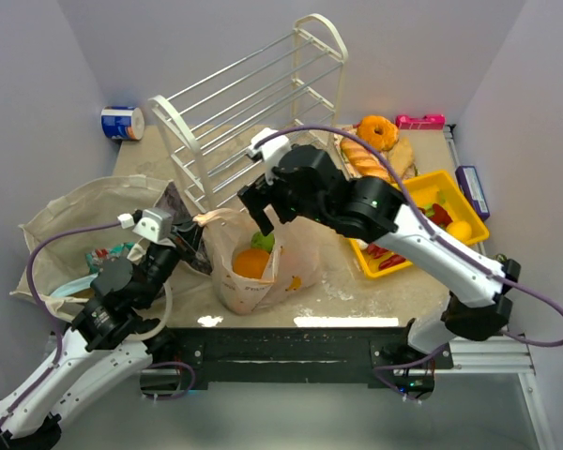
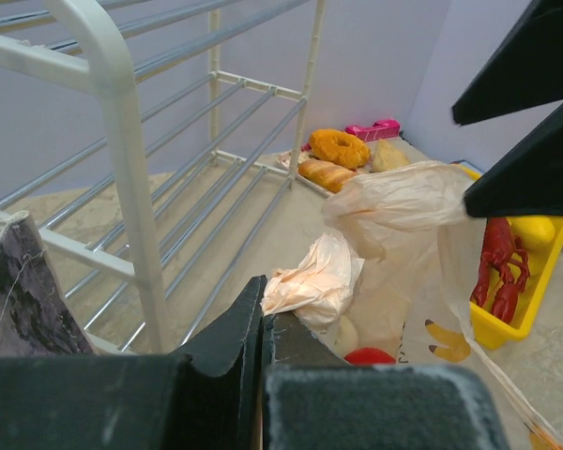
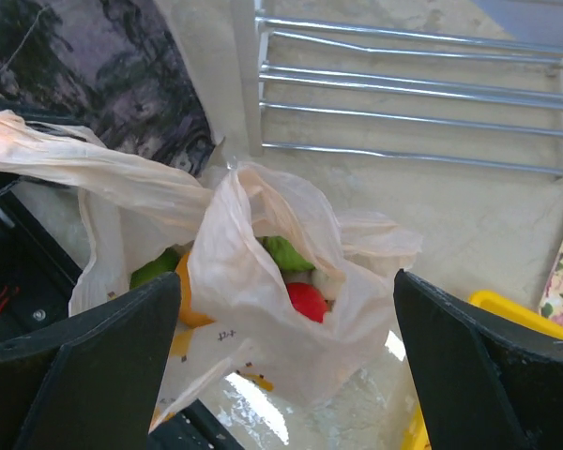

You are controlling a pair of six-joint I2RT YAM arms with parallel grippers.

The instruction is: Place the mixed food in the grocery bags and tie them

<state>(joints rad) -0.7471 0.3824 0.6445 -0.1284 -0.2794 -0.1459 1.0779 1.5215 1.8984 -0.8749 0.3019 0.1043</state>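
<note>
The peach-pink plastic grocery bag (image 1: 291,258) stands at the table's middle front, its mouth loosely open. Inside it lie a toy orange (image 1: 251,262), a green fruit (image 3: 286,253) and a red apple (image 3: 307,302). My left gripper (image 2: 263,314) is shut on the bag's crumpled left handle (image 2: 314,277) and holds it up. My right gripper (image 3: 286,278) hangs open just above the bag's mouth, with nothing between its fingers. The beige cloth tote (image 1: 84,211) lies at the left with snack packets (image 1: 108,255) in it.
A white wire rack (image 1: 253,103) stands upright behind the bag. The yellow tray (image 1: 430,180) at the right holds a red lobster (image 2: 497,267) and small fruit. Bread loaves and a donut (image 1: 375,131) sit at the back right, and a can (image 1: 122,123) at the back left.
</note>
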